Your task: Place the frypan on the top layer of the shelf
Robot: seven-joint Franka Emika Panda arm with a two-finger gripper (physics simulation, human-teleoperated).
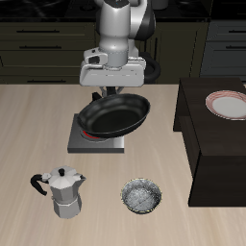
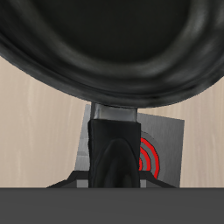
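Note:
The frypan (image 1: 116, 113), round and black, hangs tilted in the air above the grey hotplate (image 1: 99, 142). My gripper (image 1: 106, 93) is shut on its handle, which runs back under the hand. In the wrist view the pan's bowl (image 2: 105, 44) fills most of the frame and the black handle (image 2: 112, 144) leads to my fingers. The shelf (image 1: 216, 144) is the large dark brown box at the table's side, apart from the pan; its flat top carries a pink-rimmed plate (image 1: 231, 106).
A silver moka pot (image 1: 63, 191) stands near the table's front edge. A small speckled grey bowl (image 1: 142, 197) sits beside it. The hotplate's red rings (image 2: 150, 156) show under the pan handle.

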